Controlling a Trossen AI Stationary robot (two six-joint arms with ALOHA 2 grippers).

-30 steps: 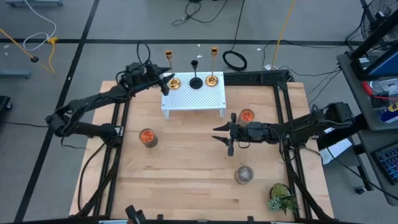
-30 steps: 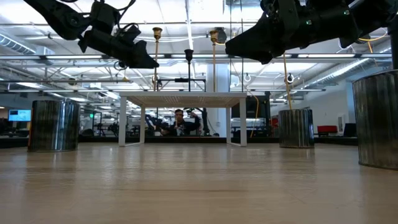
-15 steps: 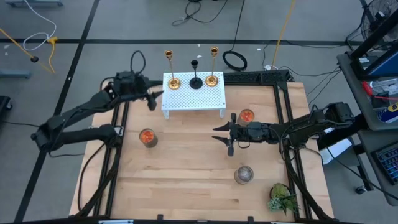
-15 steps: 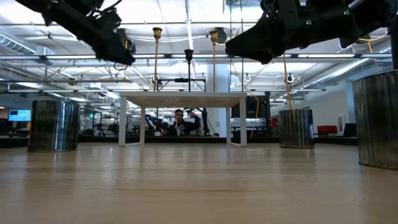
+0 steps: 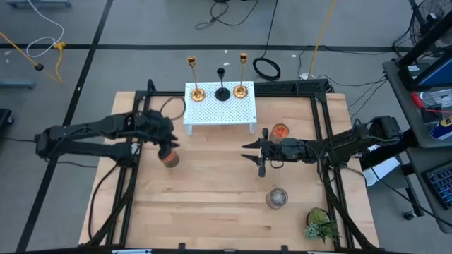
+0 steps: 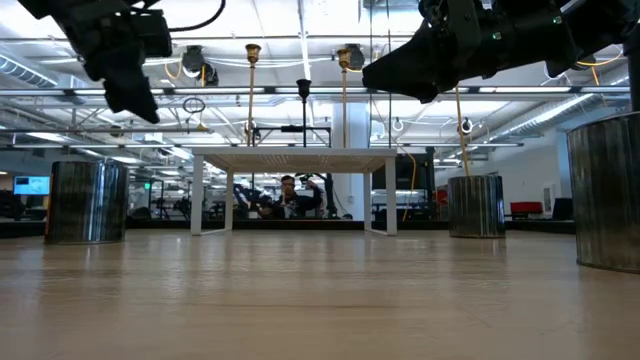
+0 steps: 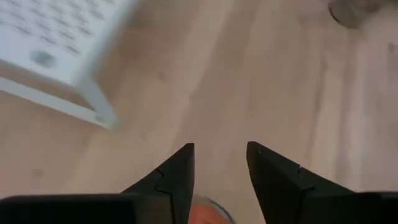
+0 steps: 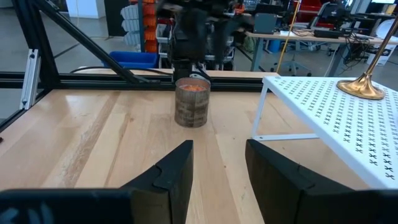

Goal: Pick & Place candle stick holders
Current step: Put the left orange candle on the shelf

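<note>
Two gold candlestick holders (image 5: pixel 195 92) (image 5: pixel 241 90) and a shorter black one (image 5: pixel 222 94) stand upright on their round bases on the far part of a white perforated shelf (image 5: pixel 219 111). In the low view they rise above the shelf top (image 6: pixel 251 95) (image 6: pixel 303 110) (image 6: pixel 344 95). My left gripper (image 5: pixel 169 144) (image 7: pixel 221 158) is open and empty, over a glass jar with orange filling (image 5: pixel 168 158), left of the shelf's near corner. My right gripper (image 5: pixel 247 152) (image 8: pixel 219 152) is open and empty, above the table's middle, near the shelf's right front.
A second orange-filled jar (image 5: pixel 280 131) stands right of the shelf. A grey-filled jar (image 5: pixel 277 197) and a small green plant (image 5: pixel 319 224) stand at the near right. Bare wood lies in the table's near middle and near left. Black frame rails run along both sides.
My left gripper has drawn back from the left gold holder on the shelf, gone toward the table's near edge and come over the left jar. The three holders stay standing on the shelf. My right arm has kept still.
</note>
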